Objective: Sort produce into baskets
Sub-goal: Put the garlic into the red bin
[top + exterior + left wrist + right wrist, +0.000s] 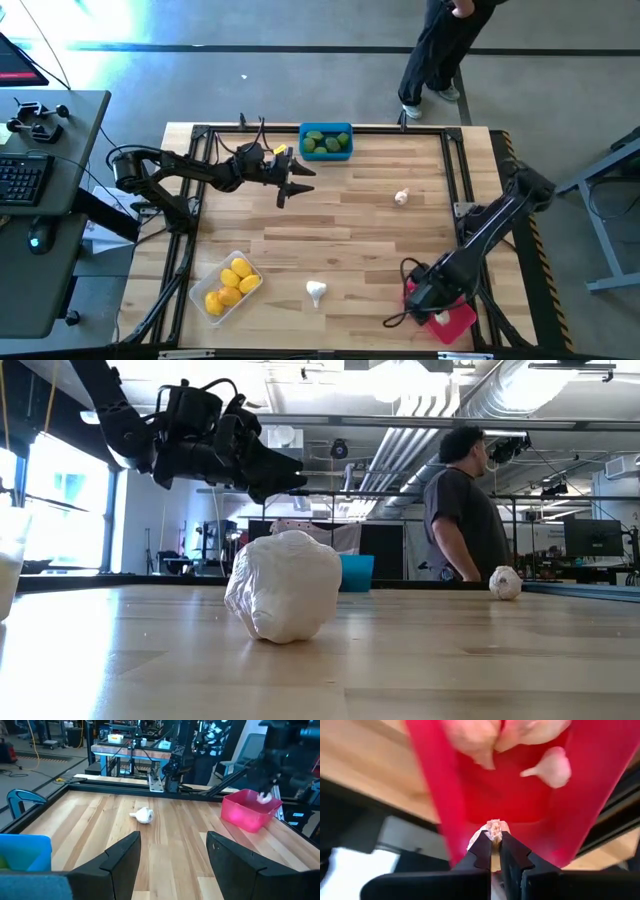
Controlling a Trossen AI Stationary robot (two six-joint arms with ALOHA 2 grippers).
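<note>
My left gripper [290, 186] is open and empty, held above the table beside the blue basket [326, 140], which holds dark green pieces. It also shows aloft in the low view [272, 478]. One garlic bulb [401, 197] lies on the table at the right middle and another garlic bulb [316, 291] lies near the front edge. The clear basket [226, 287] holds yellow lemons. My right gripper [428, 297] is over the red basket [450, 318], shut on a garlic bulb [494, 827]. Other bulbs [551, 766] lie inside the red basket. My right gripper pinches a small part of a whitish garlic bulb [494, 831] between its two fingertips [482, 847]. The fingers point down into the red basket. The bulb is clear of the basket's floor, and most of it is hidden by the fingers.
A person [440, 50] stands beyond the table's far edge. A black frame rail [455, 170] runs around the tabletop. A desk with a keyboard [22, 178] stands left of the table. Bare wood lies in the table's middle.
</note>
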